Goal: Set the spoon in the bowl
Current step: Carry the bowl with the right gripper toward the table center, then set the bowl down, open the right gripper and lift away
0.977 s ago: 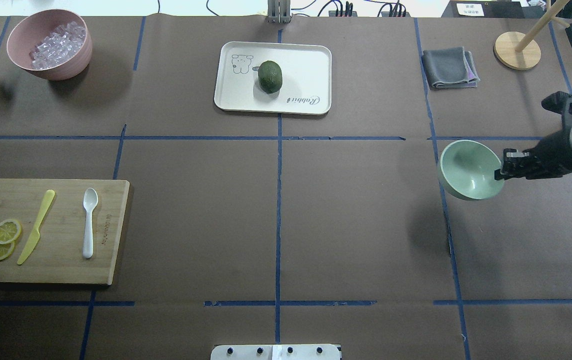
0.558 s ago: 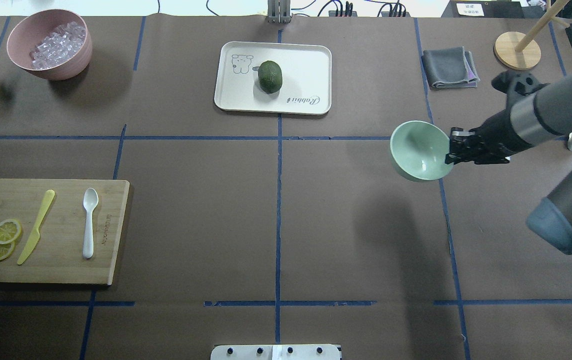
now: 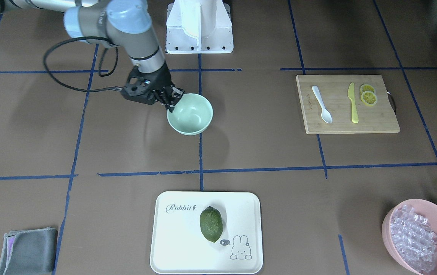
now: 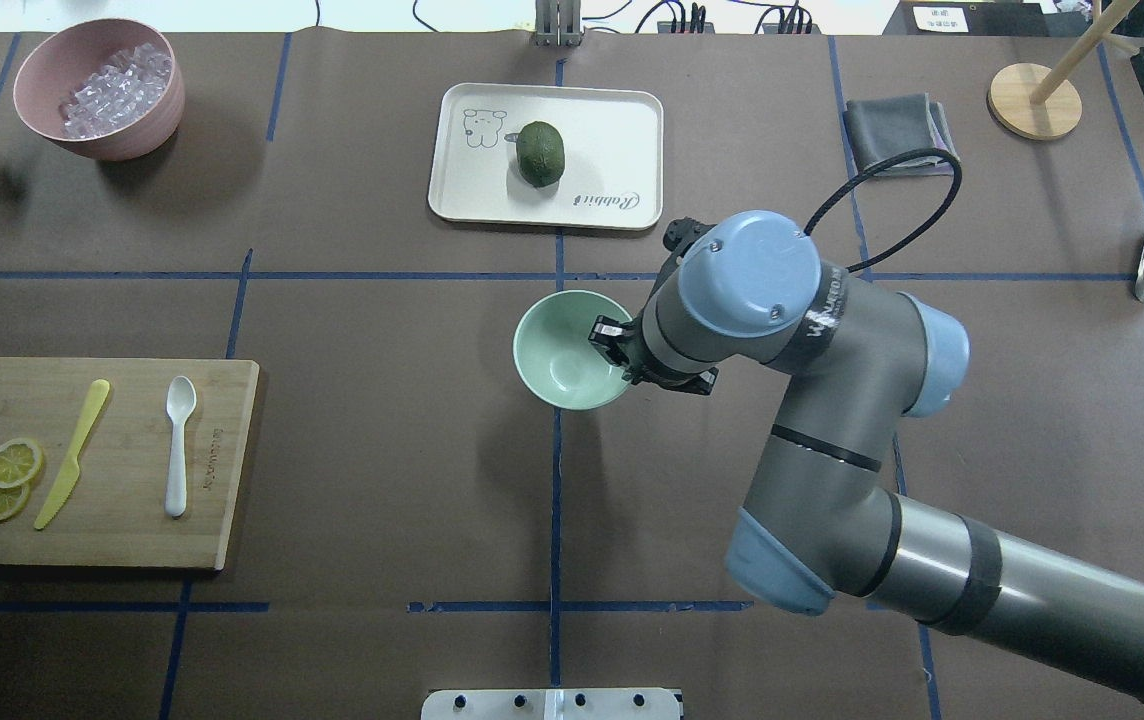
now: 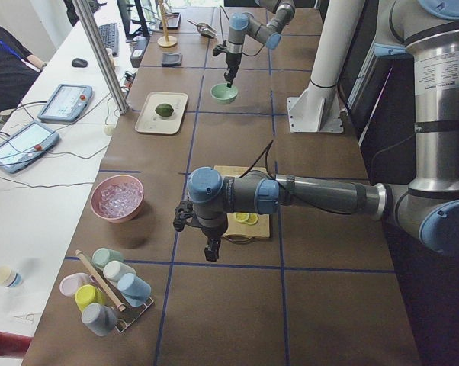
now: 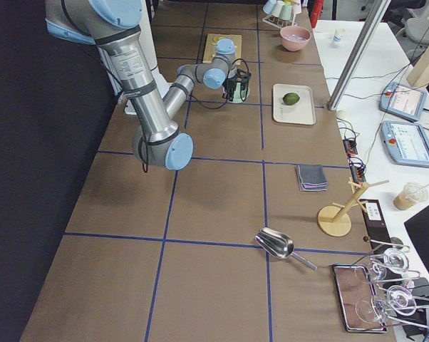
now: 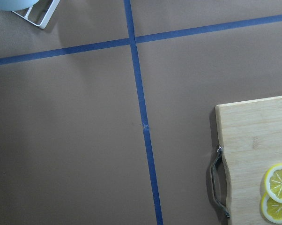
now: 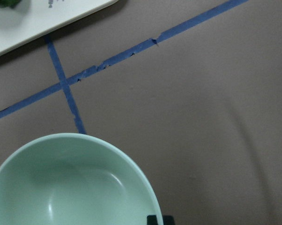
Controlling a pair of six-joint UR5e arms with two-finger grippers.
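Overhead exterior view, entry by item.

Spoon (image 4: 177,445): white, lying flat on the cutting board (image 4: 122,530) at the tabletop's left. Its long axis runs near to far, roughly parallel to the board's short edge. The oval scoop points away from the robot and the handle end points toward it. It lies just beside the yellow knife (image 4: 74,450) without touching it. The lemon slices (image 4: 12,465) lie beyond the knife.

Bowl (image 4: 552,350): mint green, mouth up, over the central blue tape line, well apart from the spoon. It hangs above the tabletop.

Right hand (image 4: 615,348): clamped on the bowl's rim at the side nearer the arm, one finger inside the bowl and one outside. The front-facing view confirms this grip (image 3: 172,104).

Left hand (image 5: 211,250): shows only in the exterior left view, hanging near the board's handle end. Whether its fingers are apart or together cannot be told.

Change since earlier frames: 0.6 s ago the bowl hung over the right-hand tape line, and 1.0 s ago it was farther right still. It has since been carried to the centre, with the right arm now stretched across the tabletop. Spoon, knife and slices are unmoved.

Also present: tray (image 4: 612,130) with a green fruit (image 4: 540,153); pink bowl (image 4: 132,140).
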